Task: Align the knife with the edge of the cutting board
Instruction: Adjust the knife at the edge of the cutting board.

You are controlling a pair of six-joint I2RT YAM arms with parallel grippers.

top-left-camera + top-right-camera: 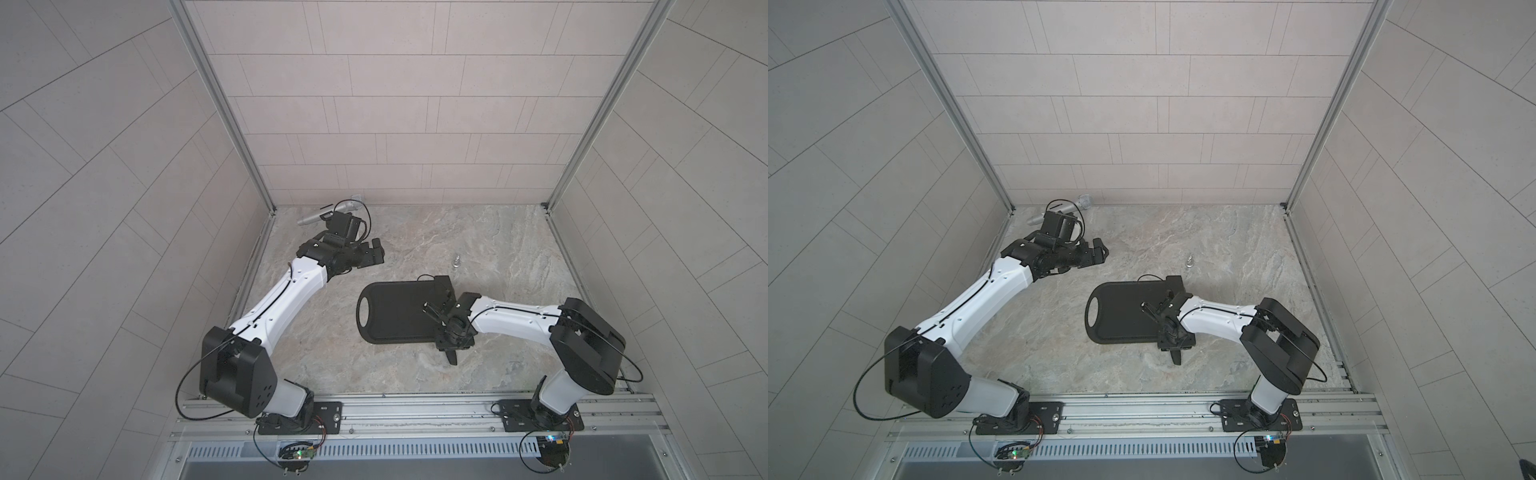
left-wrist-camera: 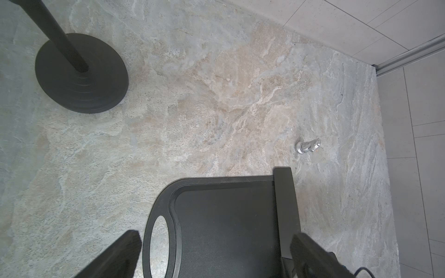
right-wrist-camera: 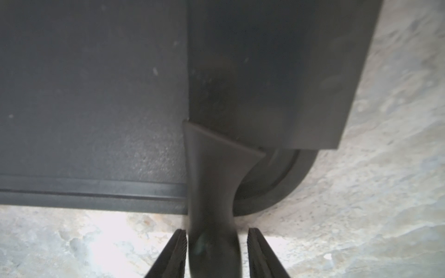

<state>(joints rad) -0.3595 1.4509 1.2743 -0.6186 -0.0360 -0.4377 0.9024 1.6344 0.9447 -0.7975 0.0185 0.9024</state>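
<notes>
The matte-black cutting board [image 1: 395, 311] [image 1: 1121, 316] lies flat mid-table, its oval handle hole at the left end. The black knife [image 1: 444, 286] [image 1: 1177, 282] lies along the board's right short edge. Its blade [image 3: 277, 72] overhangs that edge and its handle [image 3: 212, 192] sticks out past the near rim. My right gripper [image 1: 451, 347] [image 3: 216, 231] straddles the handle, open, with a gap on each side of it. My left gripper [image 1: 374, 253] [image 2: 216, 237] hovers open and empty, up and left of the board [image 2: 228, 228].
A silver microphone [image 1: 328, 212] on a black stand with a round base [image 2: 80, 72] stands at the back left, close behind my left arm. A small silver figure [image 1: 456, 262] [image 2: 308, 146] stands behind the board. Tiled walls enclose three sides.
</notes>
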